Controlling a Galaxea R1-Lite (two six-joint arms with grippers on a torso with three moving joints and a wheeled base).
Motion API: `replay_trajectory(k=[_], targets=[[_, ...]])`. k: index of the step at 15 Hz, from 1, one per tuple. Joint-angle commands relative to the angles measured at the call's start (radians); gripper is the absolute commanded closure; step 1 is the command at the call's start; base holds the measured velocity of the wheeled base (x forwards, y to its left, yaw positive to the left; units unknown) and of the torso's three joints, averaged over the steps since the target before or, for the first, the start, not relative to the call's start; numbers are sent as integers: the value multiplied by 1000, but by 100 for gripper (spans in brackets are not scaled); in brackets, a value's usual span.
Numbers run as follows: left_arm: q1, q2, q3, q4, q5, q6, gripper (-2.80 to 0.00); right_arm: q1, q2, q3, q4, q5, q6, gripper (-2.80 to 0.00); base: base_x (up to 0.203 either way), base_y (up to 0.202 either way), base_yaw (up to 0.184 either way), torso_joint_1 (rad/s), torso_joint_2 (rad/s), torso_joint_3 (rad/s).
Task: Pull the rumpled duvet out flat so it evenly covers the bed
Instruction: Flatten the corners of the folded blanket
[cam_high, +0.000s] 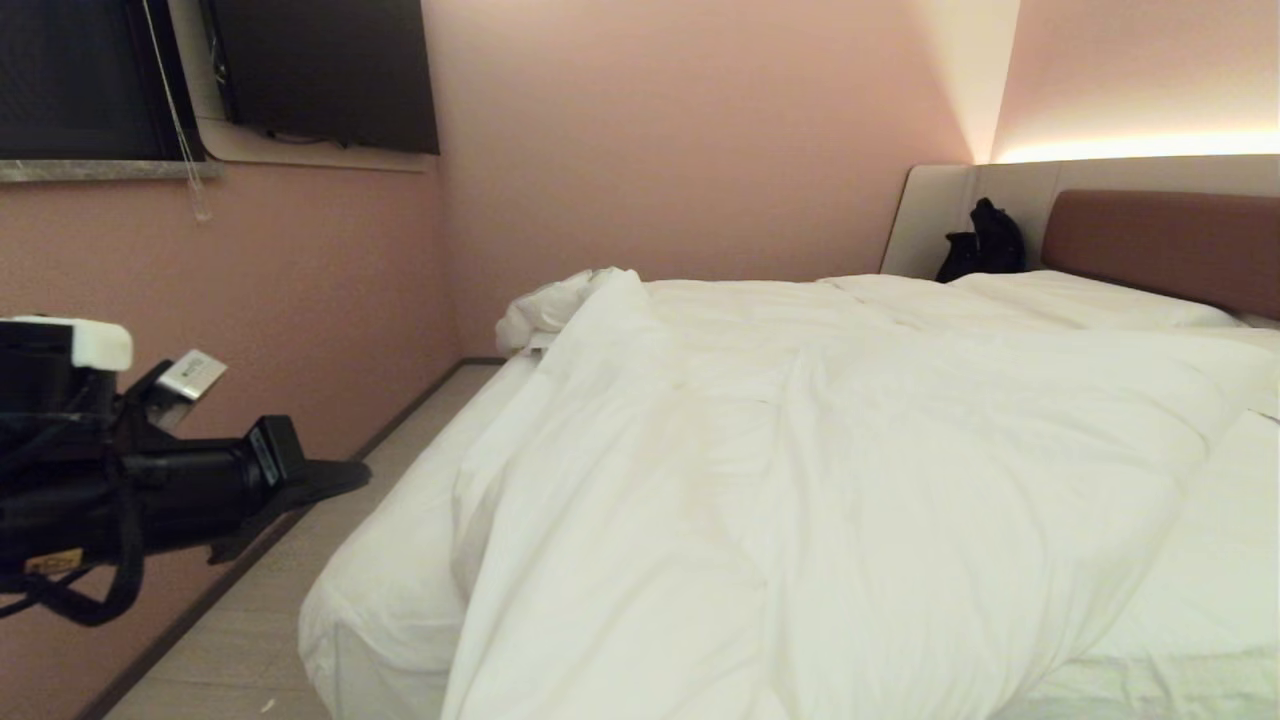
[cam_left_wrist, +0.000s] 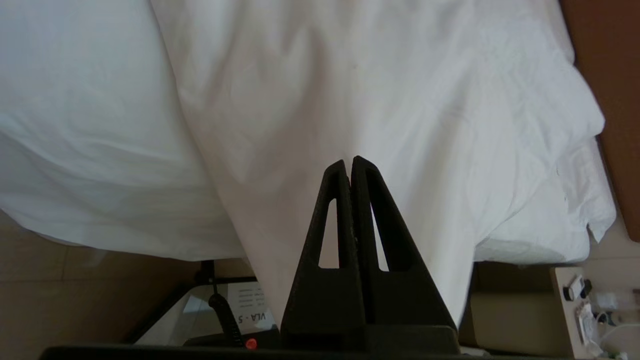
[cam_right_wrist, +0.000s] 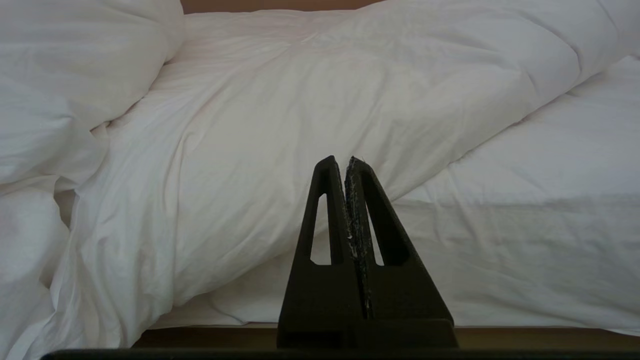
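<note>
Duvet (cam_high: 800, 470): white and puffy, bunched into a long diagonal ridge across the bed, one end spilling over the near foot edge, the other heaped in a rumpled peak at the far side next to the wall.
Bed (cam_high: 400, 590): low mattress in a white sheet, bare sheet showing on both sides of the ridge; brownish-red headboard (cam_high: 1160, 240) at the far right.
Left gripper (cam_high: 340, 478): raised off the bed's near-left corner, over the floor strip (cam_high: 240, 640) next to the pink wall; its two black fingers pressed tip to tip, nothing between them.
Duvet relative to left jaws: ahead of the tips in the left wrist view, the hanging fold (cam_left_wrist: 350, 100) directly beyond them; apart from the cloth as far as the angle lets one judge.
Right gripper (cam_right_wrist: 346, 161): outside the head view; fingers closed flat on each other, empty, low by the mattress side.
Duvet relative to right jaws: its lower edge (cam_right_wrist: 300, 150) lies just beyond the tips, bare sheet to one side.
Other: dark bag (cam_high: 985, 245) against the beige panel near the headboard; dark screen (cam_high: 325, 70) on the wall.
</note>
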Motion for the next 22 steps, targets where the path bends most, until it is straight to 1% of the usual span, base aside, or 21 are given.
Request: replay_trajectory(k=[1,4,5,7,9,10,13,15,16,18,19,20,22], targets=[[-22,150,-45,-1,-7,7,0,0,0,0,0,0,0,0,0,0,0,0,0,0],[-83,215,-72,-2,-4,44,0,0,0,0,0,0,0,0,0,0,0,0,0,0],[-91,222,-77,-2,-2,46,-280,0,0,0,0,0,0,0,0,0,0,0,0,0],[-113,251,-86,-3,-1,47,-280,0,0,0,0,0,0,0,0,0,0,0,0,0],[-163,261,-78,-2,-1,50,-280,0,0,0,0,0,0,0,0,0,0,0,0,0],[-168,267,-75,-2,0,55,-280,0,0,0,0,0,0,0,0,0,0,0,0,0],[-186,293,-45,-6,-2,138,-280,0,0,0,0,0,0,0,0,0,0,0,0,0],[-204,288,-11,-15,-7,209,-280,0,0,0,0,0,0,0,0,0,0,0,0,0],[-204,283,-8,-16,-12,229,-280,0,0,0,0,0,0,0,0,0,0,0,0,0],[-204,276,-7,-16,-15,233,-280,0,0,0,0,0,0,0,0,0,0,0,0,0],[-206,256,-7,-16,-30,232,-280,0,0,0,0,0,0,0,0,0,0,0,0,0],[-207,245,-7,-16,-64,232,-280,0,0,0,0,0,0,0,0,0,0,0,0,0],[-208,237,-9,-16,-103,225,-280,0,0,0,0,0,0,0,0,0,0,0,0,0]])
